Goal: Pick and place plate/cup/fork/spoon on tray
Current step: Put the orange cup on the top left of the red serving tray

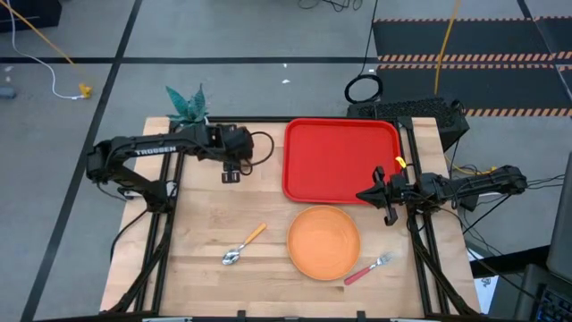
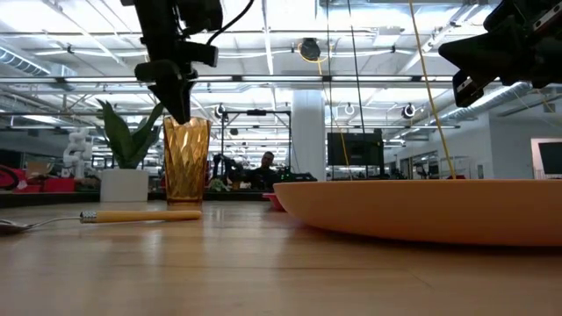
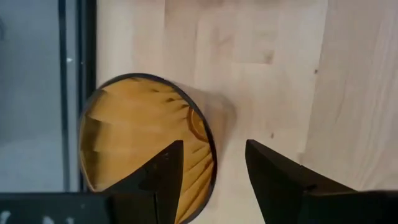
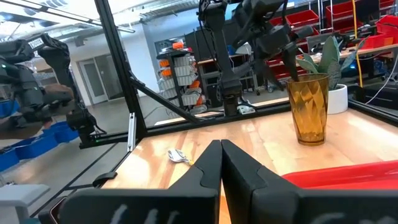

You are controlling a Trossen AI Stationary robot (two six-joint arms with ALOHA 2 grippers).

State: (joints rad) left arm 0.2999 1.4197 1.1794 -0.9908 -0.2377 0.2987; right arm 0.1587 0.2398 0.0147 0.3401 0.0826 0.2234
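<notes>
Both arms reach inward over the bench, grippers apart.

The left gripper (image 3: 212, 168) points straight down at the far left, its fingers (image 3: 163, 171) spread with a clear gap. The right gripper (image 4: 221, 163) hangs raised at mid-right, reaching toward the left arm, fingers pressed together.

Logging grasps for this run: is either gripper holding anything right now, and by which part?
Nothing is held. The left gripper is open, straddling the cup rim, one finger inside. The right gripper is shut and empty, above the tray.
</notes>
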